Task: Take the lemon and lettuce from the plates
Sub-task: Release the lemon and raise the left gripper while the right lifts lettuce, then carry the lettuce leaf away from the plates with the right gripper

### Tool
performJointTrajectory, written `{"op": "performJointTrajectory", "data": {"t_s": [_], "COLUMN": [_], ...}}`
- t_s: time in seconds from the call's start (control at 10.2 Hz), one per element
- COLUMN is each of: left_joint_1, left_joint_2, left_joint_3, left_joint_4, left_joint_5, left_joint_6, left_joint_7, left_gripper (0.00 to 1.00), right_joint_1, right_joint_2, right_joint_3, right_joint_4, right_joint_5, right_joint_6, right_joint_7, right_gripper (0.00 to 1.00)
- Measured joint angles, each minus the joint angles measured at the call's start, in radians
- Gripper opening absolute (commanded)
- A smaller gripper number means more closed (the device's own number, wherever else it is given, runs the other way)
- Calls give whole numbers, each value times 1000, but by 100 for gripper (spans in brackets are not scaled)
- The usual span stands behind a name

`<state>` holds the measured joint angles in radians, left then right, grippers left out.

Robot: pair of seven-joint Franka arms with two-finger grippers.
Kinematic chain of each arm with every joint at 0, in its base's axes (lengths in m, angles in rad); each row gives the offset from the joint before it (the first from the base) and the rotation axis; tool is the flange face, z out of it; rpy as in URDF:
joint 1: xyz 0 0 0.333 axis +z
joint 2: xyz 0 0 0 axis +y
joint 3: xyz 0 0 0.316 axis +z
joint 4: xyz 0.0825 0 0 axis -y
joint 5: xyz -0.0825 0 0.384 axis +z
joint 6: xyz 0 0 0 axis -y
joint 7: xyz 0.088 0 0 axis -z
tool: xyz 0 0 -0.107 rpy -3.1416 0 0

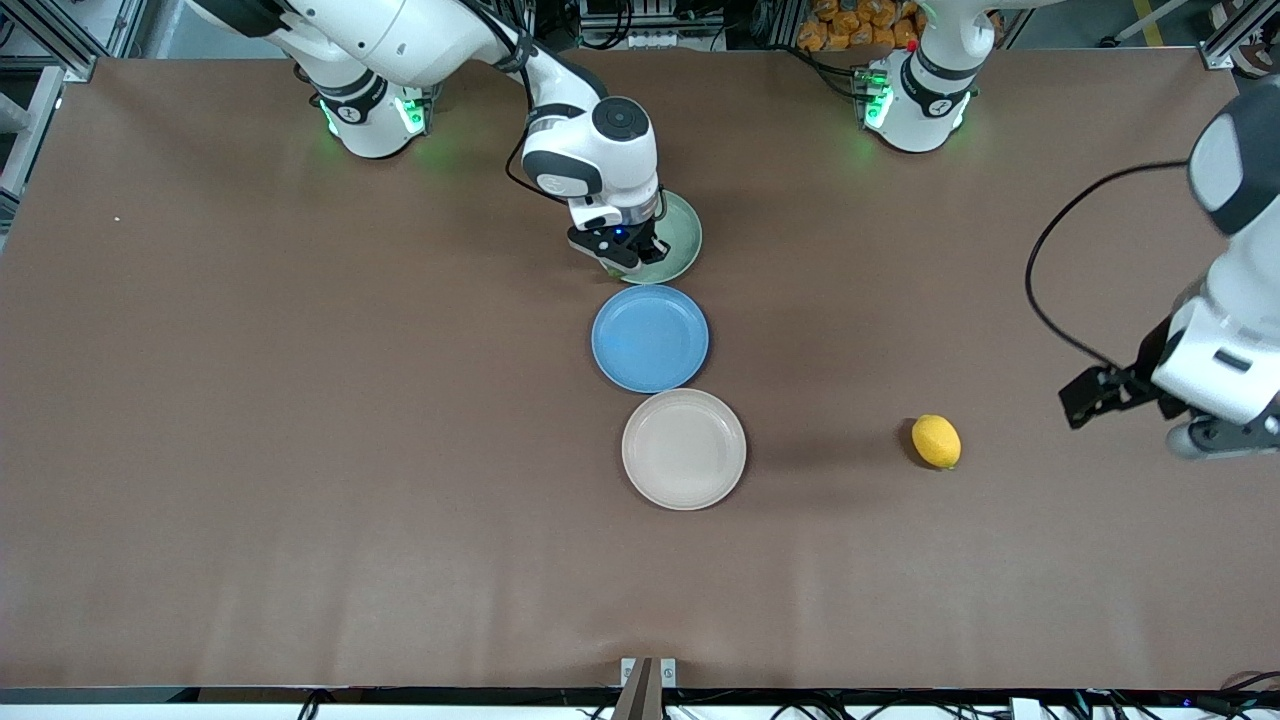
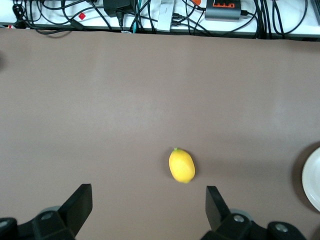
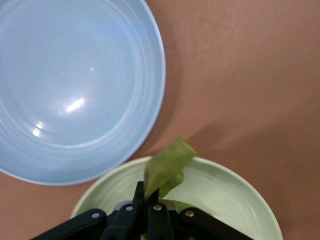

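My right gripper (image 1: 620, 258) is over the mint green plate (image 1: 682, 240), shut on the lettuce (image 3: 167, 169), a wrinkly green leaf held just above that plate (image 3: 230, 192). The lemon (image 1: 936, 441) lies on the bare table, toward the left arm's end, beside the beige-cream plate (image 1: 684, 449). My left gripper (image 1: 1095, 392) is open and empty above the table near the lemon; in the left wrist view the lemon (image 2: 181, 166) lies between and ahead of the spread fingers (image 2: 216, 202).
A round blue plate (image 1: 650, 338) sits between the mint and the beige plates; it fills much of the right wrist view (image 3: 75, 90). The beige plate's rim (image 2: 311, 179) shows at the edge of the left wrist view. Cables lie past the table edge.
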<state>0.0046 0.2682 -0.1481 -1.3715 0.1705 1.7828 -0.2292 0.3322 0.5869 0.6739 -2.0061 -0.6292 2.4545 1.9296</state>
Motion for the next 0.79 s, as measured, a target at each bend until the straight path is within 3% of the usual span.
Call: {"op": "performJointTrajectory", "data": {"t_s": [0.2,0.59,0.79], "left_joint_1": [0,-3,-2], "left_joint_2": [-50,-95,-106], "left_joint_3": [-9,-64,-69], "left_joint_4": [-2,-7,-9], "left_joint_5": [0,-2,-3], "left_joint_6": [-81,-135,-148], "left_joint_7": [1,1,1], "left_gripper": [100,100,100], "right_joint_1": [-32,-110,-161], "right_joint_2": [-44,-198,-265], "right_joint_3": [11,11,-26], "right_joint_4": [0,0,-2], "right_joint_5": [43,338,395], "right_joint_6": [-40,-315,-420], "right_joint_7": [-98,-584,-754], "right_gripper": [0,0,0]}}
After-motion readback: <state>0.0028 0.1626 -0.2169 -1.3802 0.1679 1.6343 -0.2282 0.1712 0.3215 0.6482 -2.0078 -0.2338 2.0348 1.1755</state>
